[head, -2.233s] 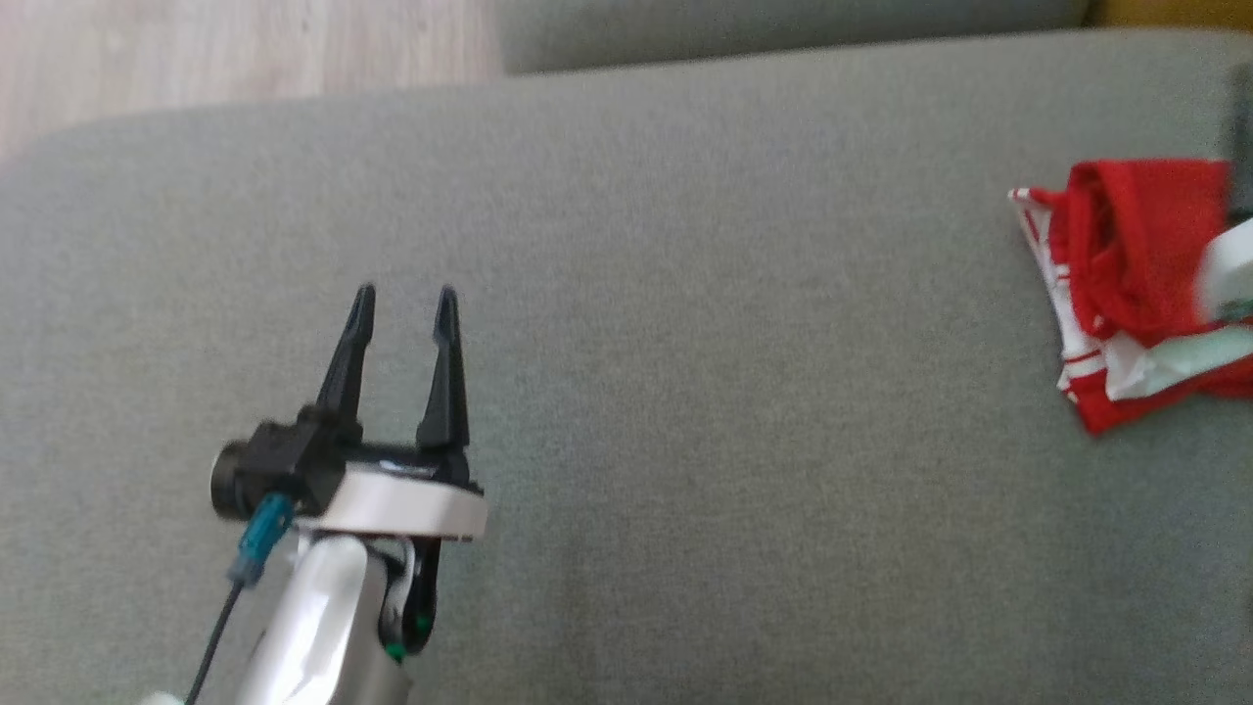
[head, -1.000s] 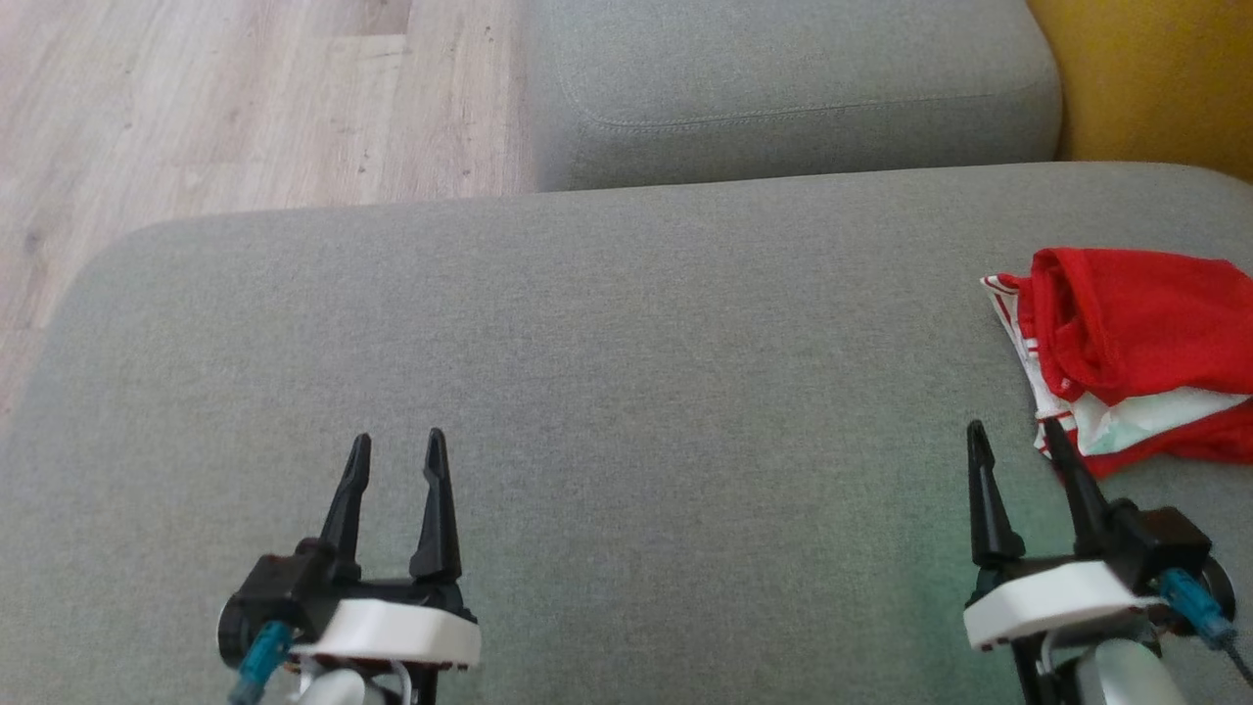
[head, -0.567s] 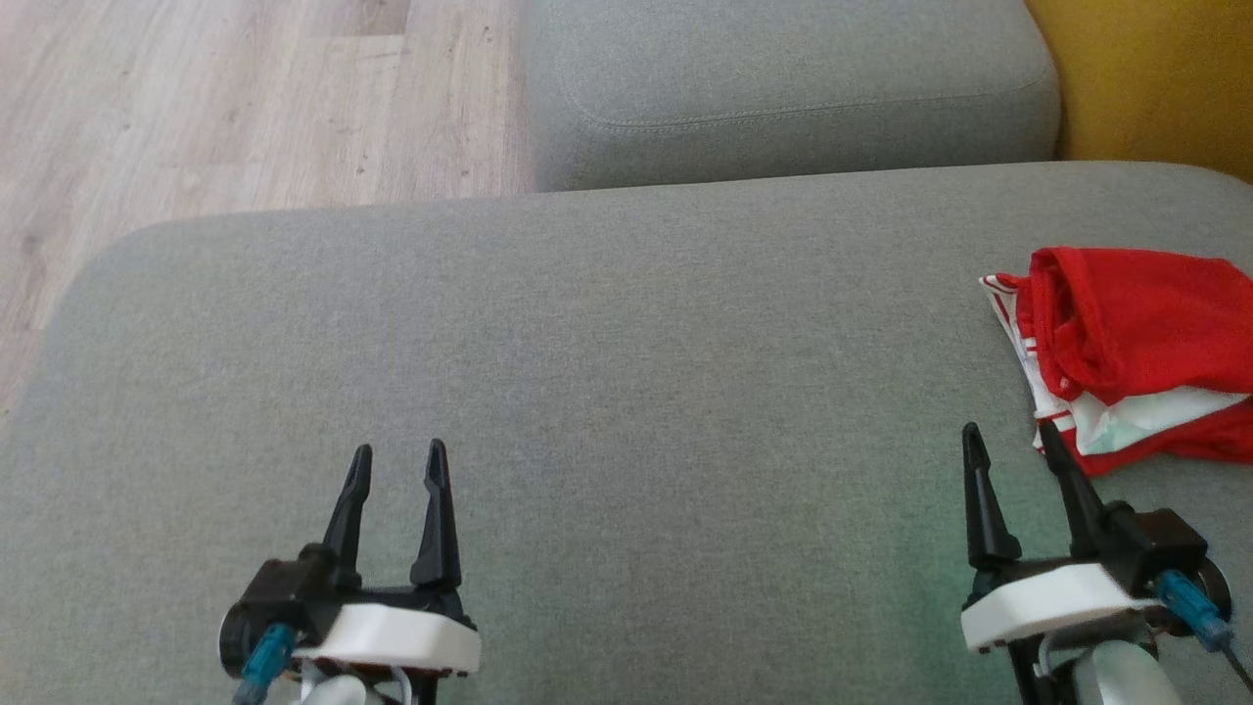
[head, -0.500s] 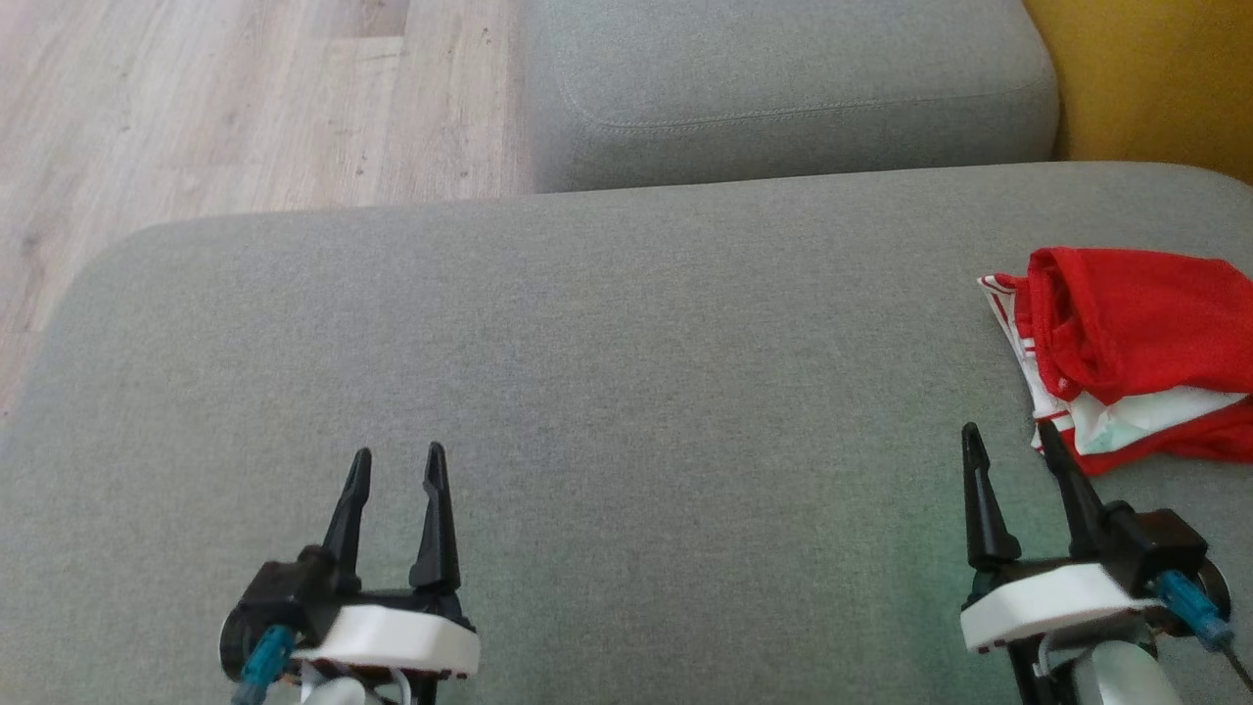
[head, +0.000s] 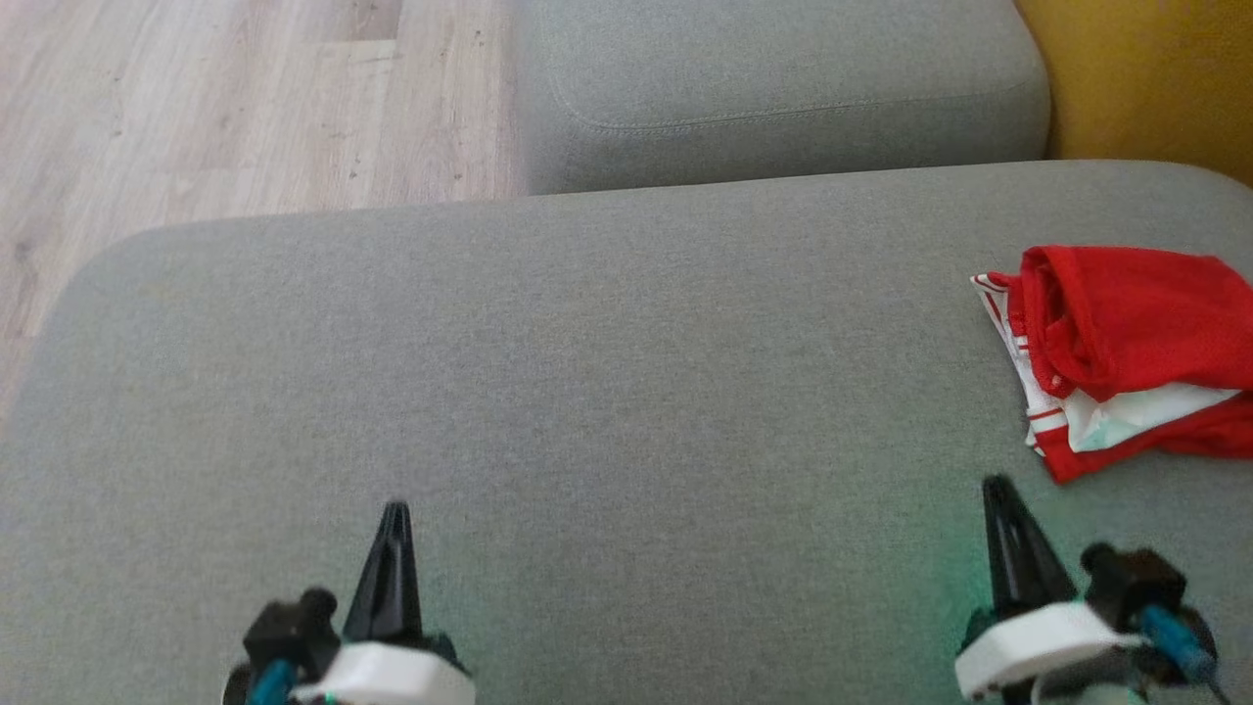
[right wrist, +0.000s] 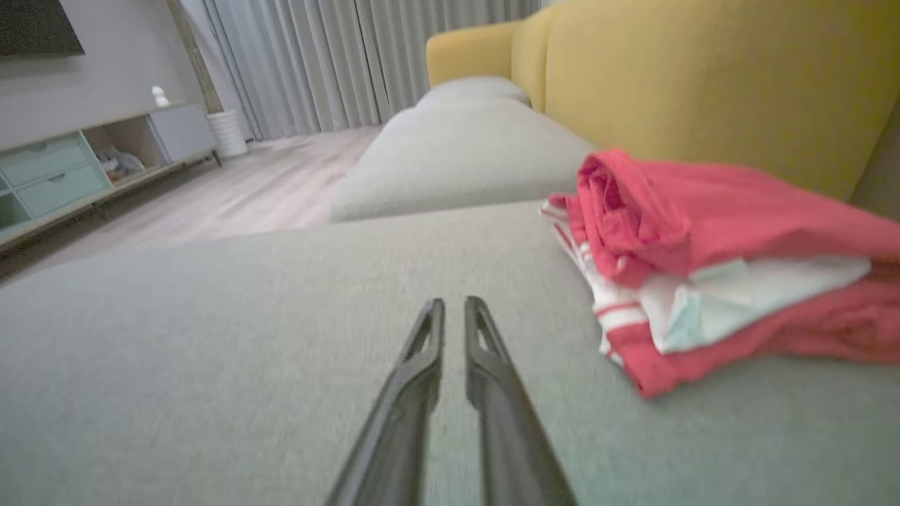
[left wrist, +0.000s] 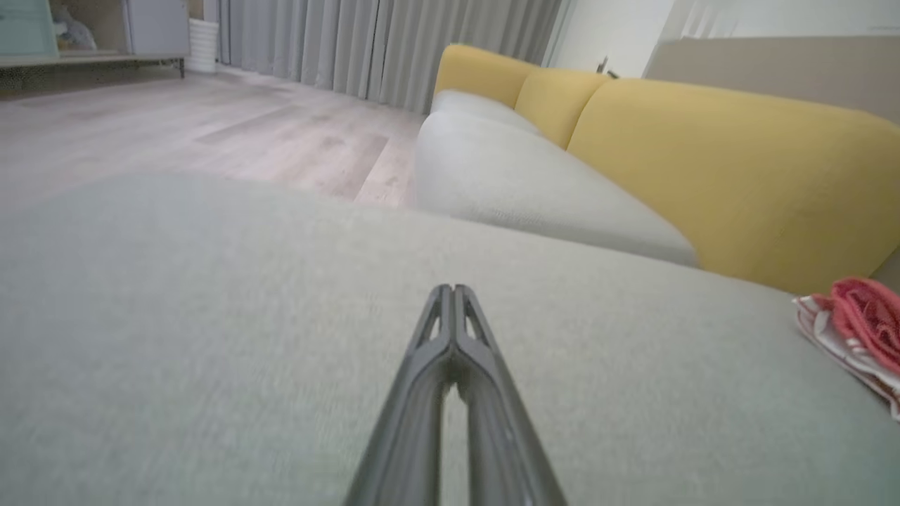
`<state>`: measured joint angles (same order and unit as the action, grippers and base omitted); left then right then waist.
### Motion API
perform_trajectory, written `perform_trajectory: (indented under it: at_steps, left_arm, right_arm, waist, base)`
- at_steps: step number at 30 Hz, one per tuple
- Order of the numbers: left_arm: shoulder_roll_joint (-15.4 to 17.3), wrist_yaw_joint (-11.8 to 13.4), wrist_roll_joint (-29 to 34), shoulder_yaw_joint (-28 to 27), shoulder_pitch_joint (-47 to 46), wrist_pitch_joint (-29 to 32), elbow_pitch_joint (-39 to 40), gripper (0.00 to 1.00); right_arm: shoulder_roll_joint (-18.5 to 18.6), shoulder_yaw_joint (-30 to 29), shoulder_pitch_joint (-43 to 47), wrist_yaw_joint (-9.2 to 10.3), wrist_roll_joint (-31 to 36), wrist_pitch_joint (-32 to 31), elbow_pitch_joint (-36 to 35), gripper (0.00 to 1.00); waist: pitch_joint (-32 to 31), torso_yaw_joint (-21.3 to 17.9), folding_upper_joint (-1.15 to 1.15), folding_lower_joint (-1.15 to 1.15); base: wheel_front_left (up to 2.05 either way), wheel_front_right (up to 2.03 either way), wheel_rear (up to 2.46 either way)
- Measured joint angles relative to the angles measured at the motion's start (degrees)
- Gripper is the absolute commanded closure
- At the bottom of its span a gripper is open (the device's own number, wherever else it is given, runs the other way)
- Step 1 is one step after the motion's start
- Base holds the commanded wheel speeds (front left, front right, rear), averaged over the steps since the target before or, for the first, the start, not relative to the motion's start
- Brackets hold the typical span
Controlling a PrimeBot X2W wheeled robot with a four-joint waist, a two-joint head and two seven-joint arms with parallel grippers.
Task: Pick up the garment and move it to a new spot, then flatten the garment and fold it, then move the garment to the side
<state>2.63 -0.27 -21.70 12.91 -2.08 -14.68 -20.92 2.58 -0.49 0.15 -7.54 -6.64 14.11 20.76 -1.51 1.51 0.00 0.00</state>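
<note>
The folded red-and-white fabric garment (head: 1126, 333) is laid at the right edge of the grey upholstered cushion (head: 626, 392). With the left gripper (left wrist: 453, 292) pressed together and the right gripper (right wrist: 453, 306) barely parted, it could be shoved, not grasped.

Soft, even daylight is filling the room and is leaving hardly any shadow on the grey cushion (head: 626, 372). A faint green glow is tinting the fabric beside the right tool (head: 997, 488). The head view is looking slightly soft. In both wrist views the wide lens is bending lines toward the edges, the near fingers (right wrist: 413, 393) are blurring, and the garment (right wrist: 703, 232) is washing out to pink.
</note>
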Motion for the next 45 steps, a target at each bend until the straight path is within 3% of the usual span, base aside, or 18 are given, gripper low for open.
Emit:
perform_trajectory:
  at_steps: [45]
  left_arm:
    - [0.0,-2.3,-24.9,-5.7,1.3,7.6,0.5,1.00]
  right_arm:
    - [-0.1,-2.2,0.4,0.00,-30.1,-7.2,-0.5,1.00]
  waist:
    - [0.6,-0.5,0.00,0.00]
  base:
    - [0.00,0.00,0.00]
